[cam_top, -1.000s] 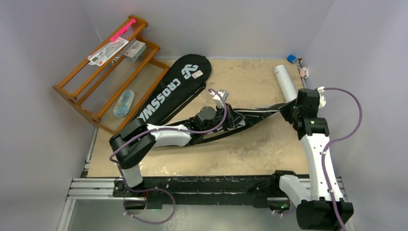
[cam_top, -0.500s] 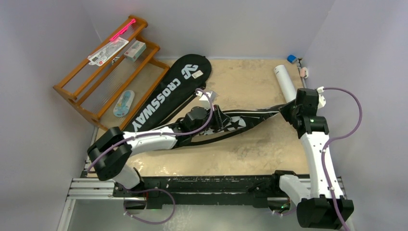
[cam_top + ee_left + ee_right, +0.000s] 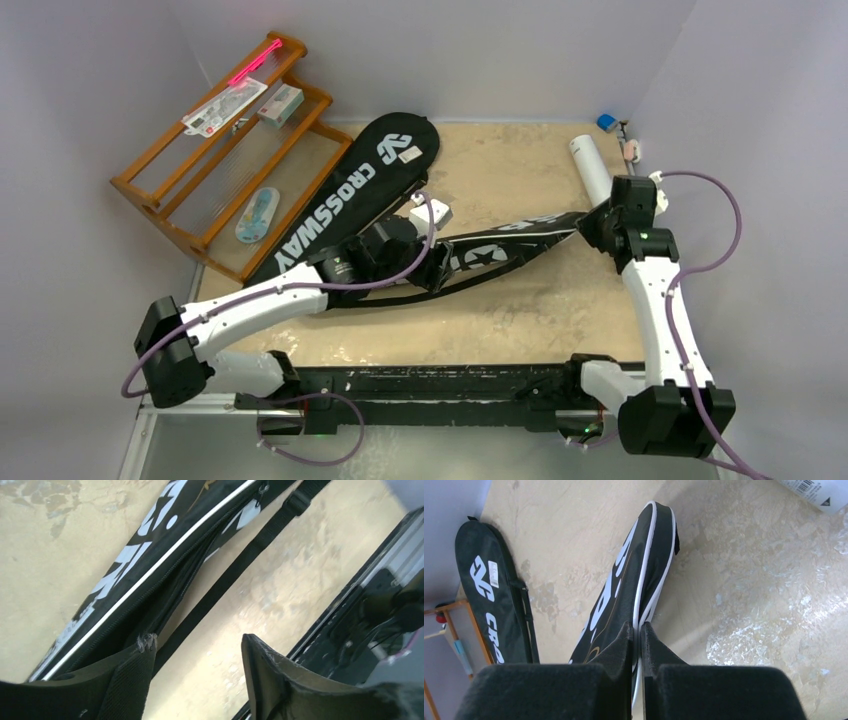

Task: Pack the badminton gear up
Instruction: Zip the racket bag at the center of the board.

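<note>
The black "SPORT" cover (image 3: 500,250) lies slantwise across the table's middle, its zipper edge (image 3: 150,580) gaping and a black strap (image 3: 235,570) beside it. My left gripper (image 3: 437,268) hovers open just above the cover's middle, nothing between its fingers (image 3: 132,672). My right gripper (image 3: 638,627) is shut on the white-piped rim of the cover (image 3: 629,570) at its far right end (image 3: 590,228). The black "CROSSWAY" cover (image 3: 350,195) lies flat at the left of it. A long white tube (image 3: 592,168) lies at the back right.
An orange-brown wooden rack (image 3: 215,150) with packets and a pink stick stands at the back left. Small blue and pink items (image 3: 615,130) sit in the back right corner. The black rail (image 3: 360,605) runs along the near edge.
My left gripper has opened and drawn back leftward along the "SPORT" cover, its elbow swinging out to the lower left. The right gripper has kept its hold.
</note>
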Available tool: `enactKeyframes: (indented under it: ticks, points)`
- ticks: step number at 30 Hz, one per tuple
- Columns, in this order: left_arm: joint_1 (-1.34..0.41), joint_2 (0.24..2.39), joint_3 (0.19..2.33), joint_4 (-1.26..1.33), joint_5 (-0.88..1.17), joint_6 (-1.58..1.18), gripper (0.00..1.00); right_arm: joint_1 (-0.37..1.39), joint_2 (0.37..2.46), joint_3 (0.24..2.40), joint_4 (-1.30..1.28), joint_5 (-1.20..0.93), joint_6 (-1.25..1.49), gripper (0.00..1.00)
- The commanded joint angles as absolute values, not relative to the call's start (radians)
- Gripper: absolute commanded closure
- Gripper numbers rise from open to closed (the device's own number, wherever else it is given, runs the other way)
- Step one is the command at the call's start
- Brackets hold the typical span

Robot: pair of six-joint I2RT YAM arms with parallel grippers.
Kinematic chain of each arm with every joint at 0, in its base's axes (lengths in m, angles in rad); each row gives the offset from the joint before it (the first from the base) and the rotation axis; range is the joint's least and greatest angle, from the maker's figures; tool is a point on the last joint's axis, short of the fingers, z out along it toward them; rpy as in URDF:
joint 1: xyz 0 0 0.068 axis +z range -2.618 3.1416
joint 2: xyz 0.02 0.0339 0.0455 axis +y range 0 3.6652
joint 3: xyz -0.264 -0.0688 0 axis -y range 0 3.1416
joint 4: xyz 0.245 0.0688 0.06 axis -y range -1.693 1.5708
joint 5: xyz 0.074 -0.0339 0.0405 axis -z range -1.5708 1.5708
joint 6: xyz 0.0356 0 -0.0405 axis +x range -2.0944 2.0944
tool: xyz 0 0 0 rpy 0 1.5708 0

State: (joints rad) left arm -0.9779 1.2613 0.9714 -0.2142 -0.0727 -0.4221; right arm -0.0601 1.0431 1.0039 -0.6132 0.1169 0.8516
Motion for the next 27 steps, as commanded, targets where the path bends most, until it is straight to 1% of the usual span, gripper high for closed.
enactKeyframes:
  ticks: [1,3,6,8,11,13,14,15,19,20,21,23,24,26,27]
  points:
    - [-0.990,1.326,1.116,-0.520,-0.084,-0.216,0.32,-0.057,1.062,1.069,-0.553,0.058,0.810,1.00]
    - [-0.997,1.390,1.172,-0.588,-0.110,-0.173,0.26,-0.057,1.069,1.075,-0.544,0.051,0.799,1.00]
    - [-0.997,1.457,1.245,-0.639,-0.187,-0.118,0.21,-0.057,1.086,1.088,-0.539,0.044,0.781,1.00]
    - [-0.997,1.489,1.297,-0.650,-0.197,-0.073,0.19,-0.057,1.096,1.095,-0.541,0.047,0.772,1.00]
    - [-0.997,1.549,1.352,-0.675,-0.088,-0.018,0.20,-0.057,1.107,1.103,-0.548,0.053,0.769,1.00]
    - [-0.997,1.611,1.393,-0.709,-0.068,-0.007,0.23,-0.057,1.107,1.104,-0.546,0.055,0.769,1.00]
    - [-0.997,1.639,1.404,-0.721,-0.078,-0.005,0.26,-0.057,1.107,1.104,-0.542,0.057,0.769,1.00]
    - [-0.997,1.668,1.411,-0.731,-0.098,-0.005,0.35,-0.057,1.108,1.106,-0.537,0.058,0.766,1.00]
    - [-0.997,1.725,1.440,-0.741,-0.180,0.021,0.93,-0.057,1.134,1.116,-0.504,0.036,0.749,1.00]
    - [-0.997,1.726,1.454,-0.743,-0.196,0.017,1.00,-0.057,1.146,1.118,-0.479,0.012,0.728,1.00]
    - [-0.997,1.720,1.467,-0.742,-0.220,0.011,1.00,-0.057,1.160,1.116,-0.440,-0.042,0.691,0.99]
    - [-0.996,1.702,1.482,-0.722,-0.260,0.008,1.00,-0.057,1.183,1.107,-0.351,-0.180,0.601,0.88]
    - [-0.996,1.689,1.479,-0.700,-0.273,0.008,1.00,-0.057,1.196,1.107,-0.333,-0.235,0.566,0.81]
    - [-0.996,1.660,1.444,-0.639,-0.279,-0.031,1.00,-0.057,1.206,1.108,-0.320,-0.310,0.533,0.62]
    - [-0.996,1.646,1.415,-0.603,-0.279,-0.039,1.00,-0.057,1.200,1.098,-0.315,-0.314,0.531,0.53]
